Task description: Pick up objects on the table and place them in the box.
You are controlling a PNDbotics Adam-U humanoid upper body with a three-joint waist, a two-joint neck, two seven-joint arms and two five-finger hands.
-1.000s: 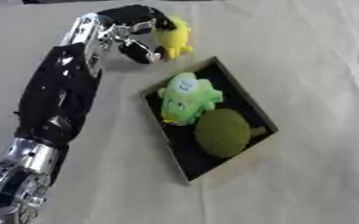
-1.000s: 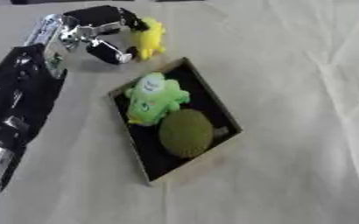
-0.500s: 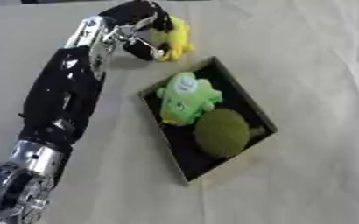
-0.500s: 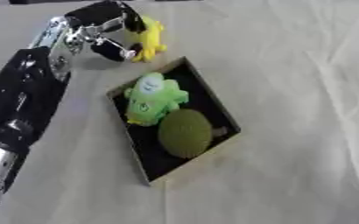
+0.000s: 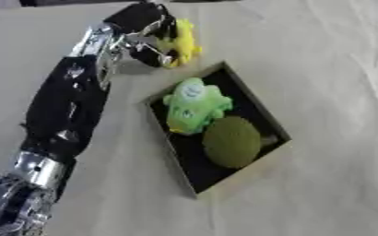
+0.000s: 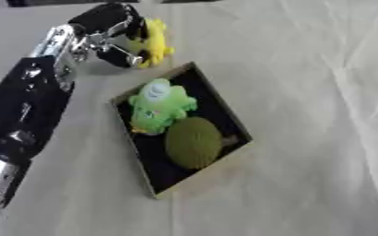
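Beyond the far corner of the shallow black tray-like box [image 5: 266,123], my left hand [image 5: 148,33] has its fingers curled round the small yellow plush toy [image 5: 182,42]. That box lies just toward me and to the right, already holding a green frog-like plush [image 5: 192,104] and an olive round plush [image 5: 231,141].

yellow toy [image 5: 182,42] beside box [image 5: 259,120], green toys inside

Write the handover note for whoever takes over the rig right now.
Left hand: fingers curled round the yellow toy, beyond the box's far corner.
Right hand: not in view.
Box: holds the light green plush toy and the round olive-green plush.
Done: two things boxed.
Left: bring the yellow toy over the box and release it inside.
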